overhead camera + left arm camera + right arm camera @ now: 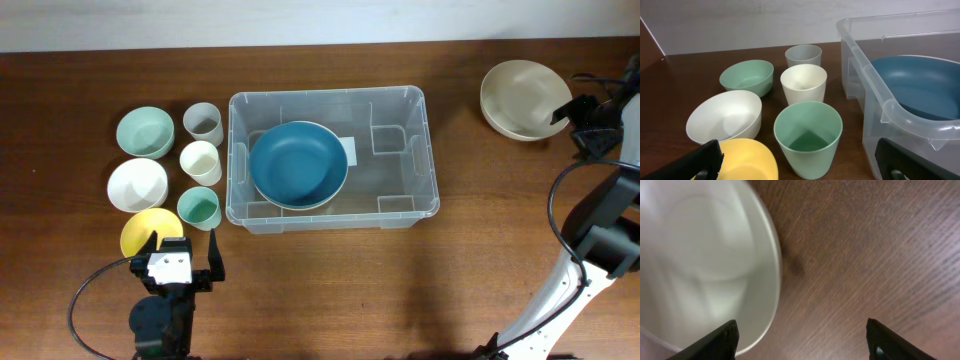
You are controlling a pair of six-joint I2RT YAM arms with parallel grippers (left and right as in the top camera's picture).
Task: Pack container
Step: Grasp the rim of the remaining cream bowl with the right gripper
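At seven o'clock, the left gripper (pixel 183 248) is held jaws apart over the yellow bowl (pixel 140 232). At the table (pixel 330 285) centre the container (pixel 421 150) is seen, blue bowl (pixel 298 165) inside. At two o'clock, the right gripper (pixel 800 339) is held jaws spread beside the beige bowl (pixel 515 95).

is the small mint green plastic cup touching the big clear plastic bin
Apart. The left wrist view shows a strip of bare table between the mint green cup and the clear plastic bin.

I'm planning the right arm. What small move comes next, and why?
Probably nudge the right gripper toward the beige bowl to centre its rim between the open jaws: the rim sits near one jaw, and the bowl is outside the container.
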